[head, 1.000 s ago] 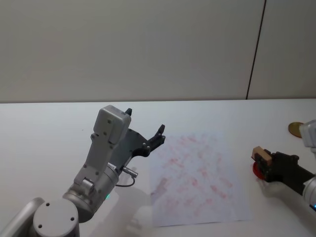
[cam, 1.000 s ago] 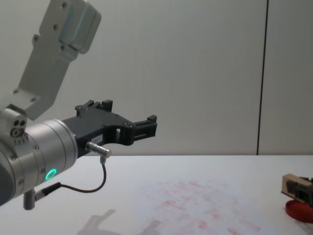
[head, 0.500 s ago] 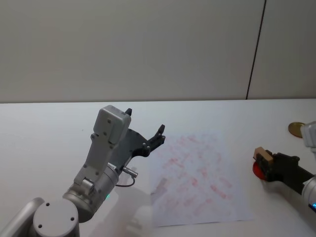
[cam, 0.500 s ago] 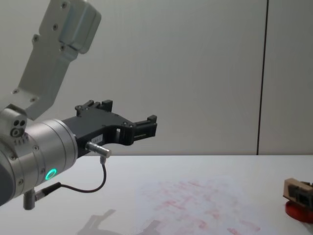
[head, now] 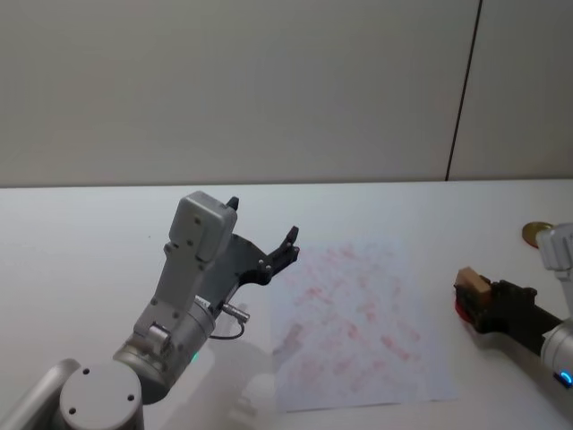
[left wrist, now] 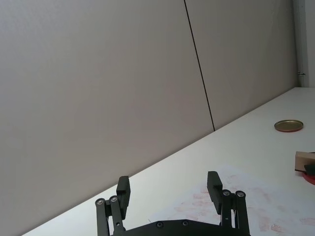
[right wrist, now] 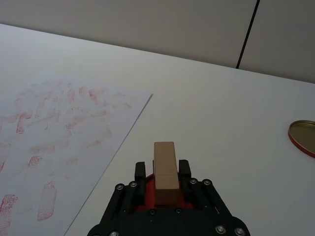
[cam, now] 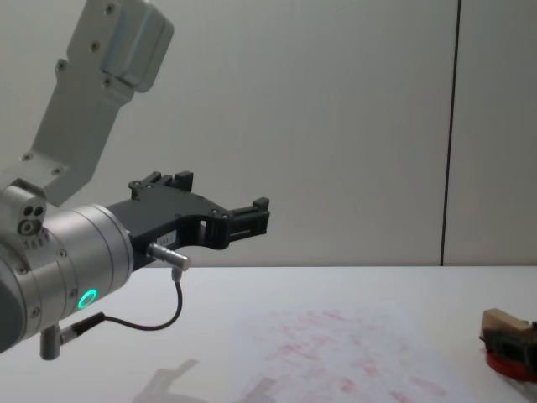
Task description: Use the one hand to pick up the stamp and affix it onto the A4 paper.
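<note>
Opening its two fingers around the small light tan wooden rectangular stamp (head: 472, 284), the black two-fingered right gripper (head: 476, 296) on its white arm is being held at the right side of the white table (head: 81, 233). The stamp is no longer being clamped on both long sides, as the right wrist view is showing (right wrist: 165, 165), with its far end projecting beyond the fingertips (right wrist: 140, 171). The flat red round ink pad (head: 463, 309) is being seen directly beneath the stamp and gripper; whether the stamp is touching it cannot be told. In the chest view the stamp (cam: 499, 320) is being seen just above the pad (cam: 508, 365) at the right edge.

The white A4 paper covered with faint red stamped marks (head: 358, 322) is lying flat at the table's centre, just left of the right gripper and apart from the stamp. Its right edge is being seen in the right wrist view (right wrist: 59, 142) beside the gripper.

The black left gripper (head: 265, 246) is being held raised above the table, to the left of the paper, with its fingers spread wide apart and nothing between them, as is being shown in the left wrist view (left wrist: 170, 191) and the chest view (cam: 214, 201).

A round gold-coloured lid (head: 535, 234) is lying flat at the far right of the table, well apart from the paper.
</note>
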You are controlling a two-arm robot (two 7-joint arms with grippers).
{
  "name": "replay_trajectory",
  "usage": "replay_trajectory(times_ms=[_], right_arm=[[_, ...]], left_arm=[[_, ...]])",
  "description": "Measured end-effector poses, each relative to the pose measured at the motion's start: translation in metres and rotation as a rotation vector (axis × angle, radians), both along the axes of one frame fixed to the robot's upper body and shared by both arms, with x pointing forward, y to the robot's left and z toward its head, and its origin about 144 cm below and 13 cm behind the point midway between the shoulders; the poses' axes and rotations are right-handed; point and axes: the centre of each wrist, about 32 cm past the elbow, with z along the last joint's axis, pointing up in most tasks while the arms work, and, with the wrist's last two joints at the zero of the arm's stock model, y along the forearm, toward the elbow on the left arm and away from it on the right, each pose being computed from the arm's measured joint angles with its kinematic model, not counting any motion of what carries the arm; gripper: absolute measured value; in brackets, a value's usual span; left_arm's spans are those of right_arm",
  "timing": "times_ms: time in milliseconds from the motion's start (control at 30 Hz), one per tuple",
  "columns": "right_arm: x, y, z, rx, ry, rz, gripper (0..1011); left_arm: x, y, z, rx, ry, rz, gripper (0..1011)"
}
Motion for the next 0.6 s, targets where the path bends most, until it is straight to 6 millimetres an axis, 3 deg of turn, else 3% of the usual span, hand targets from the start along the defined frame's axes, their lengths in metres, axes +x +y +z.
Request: replay_trajectory(times_ms=[433,600], right_arm=[[-0.0025,0.0008,0.0033,-0.003,-0.022,-0.004,778],[-0.0055,0.002,0.0087,-0.002,-0.061,0.0,902]], left_arm=[[0.0,0.0,0.0,0.0,0.0,0.0,993],[0.0,0.0,0.0,0.0,0.0,0.0,993]])
